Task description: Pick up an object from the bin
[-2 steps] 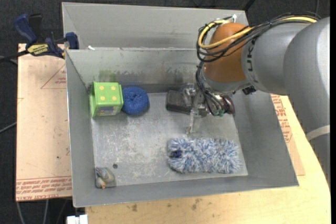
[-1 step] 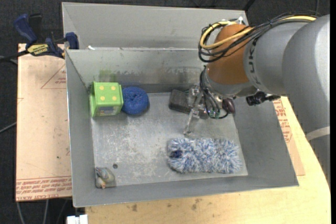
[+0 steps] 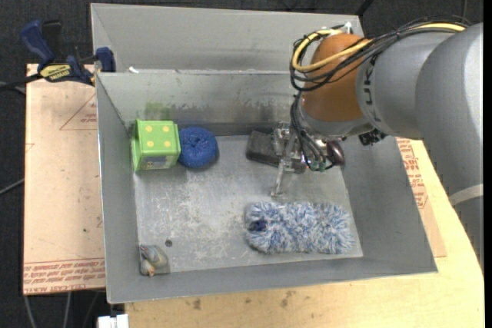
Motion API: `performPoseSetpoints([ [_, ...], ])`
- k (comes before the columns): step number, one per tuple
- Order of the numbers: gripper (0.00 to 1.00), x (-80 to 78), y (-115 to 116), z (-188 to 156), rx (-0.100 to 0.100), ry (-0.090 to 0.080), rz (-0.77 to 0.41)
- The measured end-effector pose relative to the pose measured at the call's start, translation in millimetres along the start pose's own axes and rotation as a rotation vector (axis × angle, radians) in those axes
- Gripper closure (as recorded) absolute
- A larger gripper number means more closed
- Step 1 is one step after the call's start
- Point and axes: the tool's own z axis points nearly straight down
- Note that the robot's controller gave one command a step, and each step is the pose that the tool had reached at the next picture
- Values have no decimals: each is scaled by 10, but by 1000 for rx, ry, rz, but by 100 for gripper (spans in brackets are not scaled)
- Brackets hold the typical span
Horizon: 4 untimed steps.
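Just behind the fluffy blue-white duster [image 3: 301,229], lying left-to-right, hangs the claw [image 3: 281,182], its opening unclear.

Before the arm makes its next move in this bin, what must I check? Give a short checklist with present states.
1. Gripper inside the bin, clear of its walls: ok.
2. Gripper over a thing: not ok; it hangs over bare floor between the dark block and the fluffy blue-white duster.
3. Gripper touching the dark block: cannot tell.
4. Green cube and blue ball clear of the arm: ok.
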Motion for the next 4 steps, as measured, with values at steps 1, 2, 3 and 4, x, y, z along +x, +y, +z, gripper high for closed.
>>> performPoseSetpoints([
  [1,100,36,-6,-53,-5,1,123],
  [2,100,36,-6,-53,-5,1,123],
  [3,100,35,-5,-64,-4,4,123],
  [4,100,45,-5,-119,-2,10,122],
])
